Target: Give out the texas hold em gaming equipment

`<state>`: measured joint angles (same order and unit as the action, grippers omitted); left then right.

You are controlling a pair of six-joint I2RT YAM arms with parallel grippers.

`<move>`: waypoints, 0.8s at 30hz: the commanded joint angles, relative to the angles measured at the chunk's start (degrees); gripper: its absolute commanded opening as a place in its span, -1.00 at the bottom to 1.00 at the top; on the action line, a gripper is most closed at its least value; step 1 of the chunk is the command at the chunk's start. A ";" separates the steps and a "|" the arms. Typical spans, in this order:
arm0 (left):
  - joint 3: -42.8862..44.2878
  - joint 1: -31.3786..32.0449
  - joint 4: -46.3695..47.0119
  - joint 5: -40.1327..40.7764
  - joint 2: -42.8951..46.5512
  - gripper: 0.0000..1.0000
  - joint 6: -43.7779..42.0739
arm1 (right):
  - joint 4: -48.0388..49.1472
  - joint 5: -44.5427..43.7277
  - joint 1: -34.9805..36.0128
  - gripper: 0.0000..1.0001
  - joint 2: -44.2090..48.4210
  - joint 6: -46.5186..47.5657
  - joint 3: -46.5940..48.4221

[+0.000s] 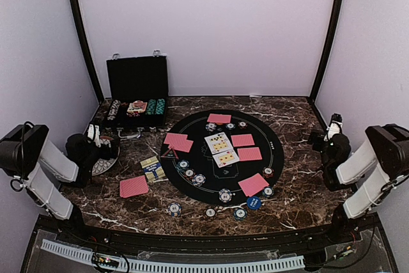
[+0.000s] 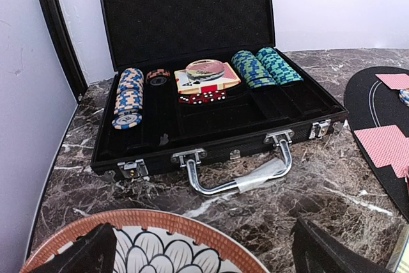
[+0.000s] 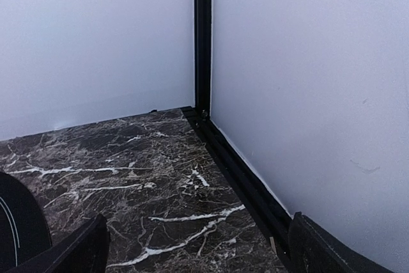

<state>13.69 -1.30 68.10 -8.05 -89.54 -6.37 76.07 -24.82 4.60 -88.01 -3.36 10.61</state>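
Several red-backed cards [image 1: 253,184] lie on and around the round black mat [image 1: 192,190], one [image 1: 133,186] off it to the left, with face-up cards [image 1: 220,148] in the middle. Striped chips [image 1: 225,195] ring the mat's near edge beside a blue button disc [image 1: 254,202]. My left gripper [image 1: 94,137] hangs open and empty over the plate [image 2: 192,228], facing the case. My right gripper [image 1: 332,126] is open and empty at the far right, facing the corner; its view shows only bare marble between the fingers [image 3: 332,250].
The open black case [image 2: 223,139] at back left holds chip stacks [image 2: 130,97], green stacks [image 2: 265,67], red dice [image 2: 202,96] and a disc on a card deck [image 2: 204,68]. A blue-yellow box [image 1: 152,168] lies left of the mat. Walls close in on both sides.
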 commanded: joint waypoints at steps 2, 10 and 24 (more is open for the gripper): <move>2.21 -0.18 2.75 2.32 -0.12 0.98 1.50 | -1.29 6.29 -3.86 0.97 -0.59 -2.06 2.13; 2.06 -0.21 3.83 3.18 -0.36 0.98 1.72 | 0.07 7.05 -4.03 0.97 -0.46 -2.30 1.72; 2.02 -0.19 3.87 3.19 -0.55 0.97 1.63 | -0.90 7.00 -4.00 0.97 -0.50 -2.22 2.11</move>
<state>15.31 -1.30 70.19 -5.08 -90.17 -5.10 73.54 -18.00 0.73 -88.51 -5.21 12.01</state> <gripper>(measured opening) 0.988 0.985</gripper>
